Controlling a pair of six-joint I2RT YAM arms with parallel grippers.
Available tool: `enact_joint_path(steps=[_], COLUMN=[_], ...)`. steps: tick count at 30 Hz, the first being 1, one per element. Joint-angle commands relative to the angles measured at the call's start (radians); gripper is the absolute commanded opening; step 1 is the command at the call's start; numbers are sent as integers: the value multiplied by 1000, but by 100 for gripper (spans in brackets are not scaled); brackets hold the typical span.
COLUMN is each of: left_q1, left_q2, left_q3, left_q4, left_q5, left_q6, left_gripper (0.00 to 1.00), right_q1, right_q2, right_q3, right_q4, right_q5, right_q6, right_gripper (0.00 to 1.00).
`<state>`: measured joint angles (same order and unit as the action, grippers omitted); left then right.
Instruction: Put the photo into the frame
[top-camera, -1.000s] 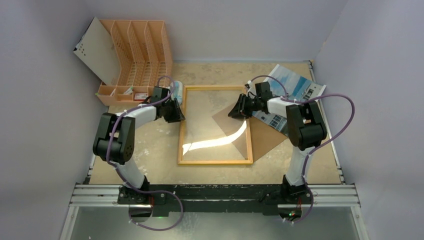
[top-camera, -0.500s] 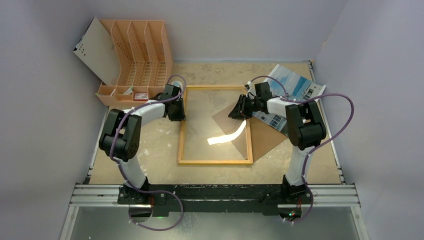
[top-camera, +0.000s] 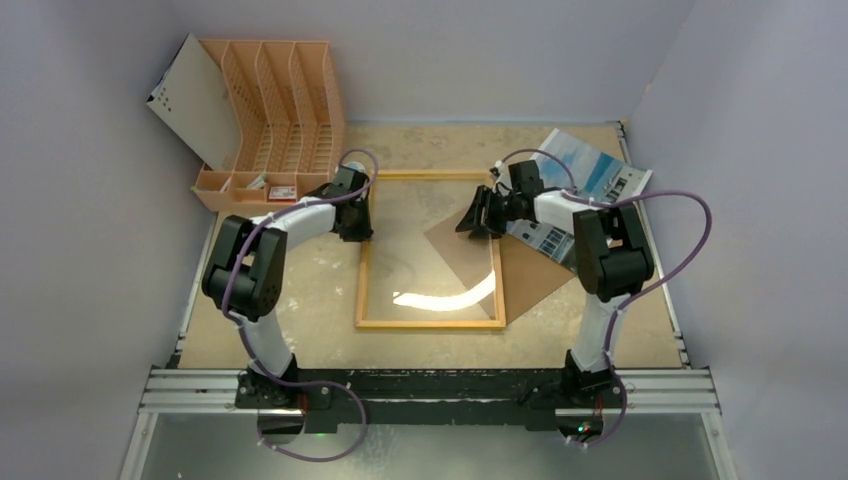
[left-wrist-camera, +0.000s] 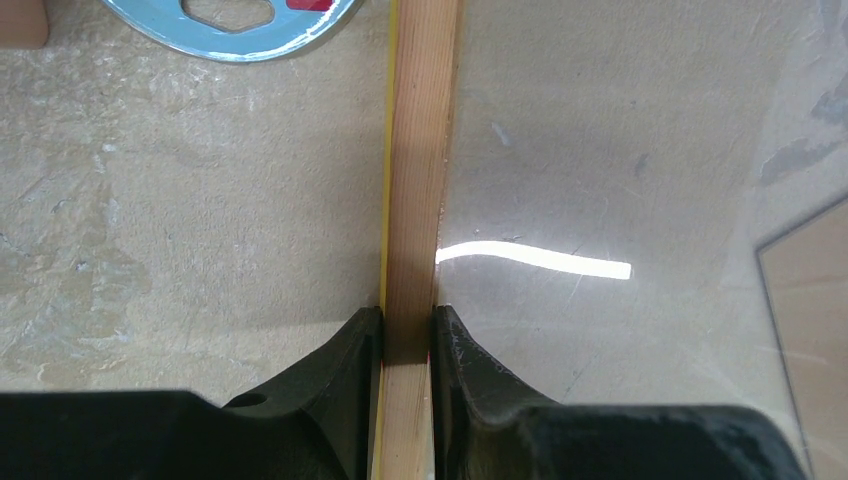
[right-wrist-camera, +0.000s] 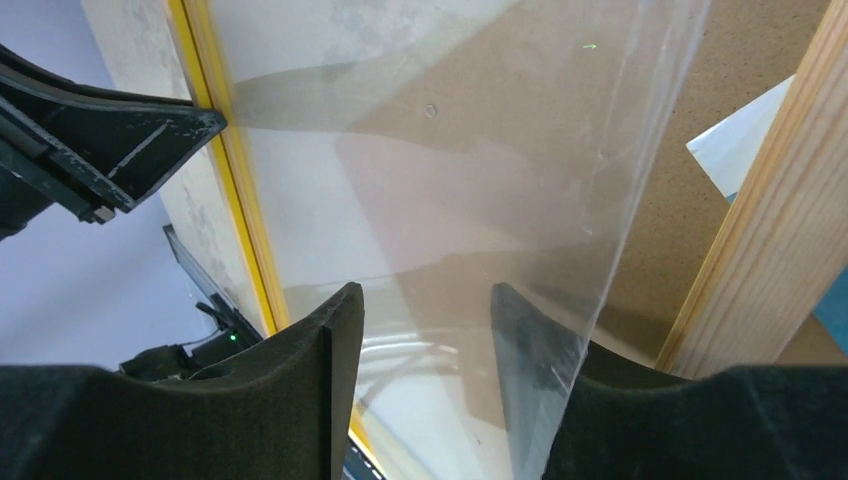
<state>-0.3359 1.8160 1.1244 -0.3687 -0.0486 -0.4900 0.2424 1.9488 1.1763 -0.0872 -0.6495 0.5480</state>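
The frame (top-camera: 430, 323) lies flat mid-table, wood-coloured back edge up and clear pane inside. My left gripper (top-camera: 358, 222) is shut on its left rail (left-wrist-camera: 418, 180), one finger against each side (left-wrist-camera: 407, 335). My right gripper (top-camera: 478, 222) hangs over the frame's upper right part, open. In the right wrist view the clear pane (right-wrist-camera: 450, 150) runs tilted between its fingers (right-wrist-camera: 425, 300), and its right finger shows through the pane. The photo (top-camera: 590, 180) lies face up at the back right, partly under the right arm, with a white corner (right-wrist-camera: 740, 145) showing.
The brown backing board (top-camera: 530, 270) lies under the frame's right side and sticks out to the right. An orange slotted file rack (top-camera: 285, 110) with a white sheet leaning on it stands back left. A light blue round object (left-wrist-camera: 235, 20) lies just beyond the left gripper.
The left gripper closed on the frame's left rail. The right gripper's jaws widened around the pane. The bright reflection on the pane slid toward the near edge.
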Motion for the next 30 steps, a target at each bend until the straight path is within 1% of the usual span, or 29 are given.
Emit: enact_joint_path(steps=[1,4,6,11,13,19,23,25,26,30], left_q1=[5,5,5,5,5,5,5,5,5,6], left_q2=[69,67,65,64,63,62,47,29,18,-31], left_q3=[-12,-24,-30,-27,-20,-1,15,28,37,76], left_q4=[-58,-52,-46,-29,-26,-29,-40,-48,-51,-71], left_q5=[-115,-117,-111,-46,-27,21,42,44,67,106], left_q6=[-9,-9,-9,-1,2,7,2,-1,-1,8], left_gripper=[14,14,14,15,15,21,27,31,33,44], right_q1=[4,-11,-25,-38,-38,-38,-38,-38,-38,-40], right_q2=[-91,-123,-156,-259,-288,-310,-318,-320,-320,-321], right_q3=[66,71,67,65,63,39,28,42,55,104], right_q4=[-105,-142,-166,-219,-234,-219,-207,-214,-216,-224], right_q5=[68,128,195,507,590,645,632,642,656,734], right_q6=[-11,-12,-15,-52,-62,-80,-83,-65,-66,-76], right_gripper=[55,56,57,57,58,58,58,58,58,58])
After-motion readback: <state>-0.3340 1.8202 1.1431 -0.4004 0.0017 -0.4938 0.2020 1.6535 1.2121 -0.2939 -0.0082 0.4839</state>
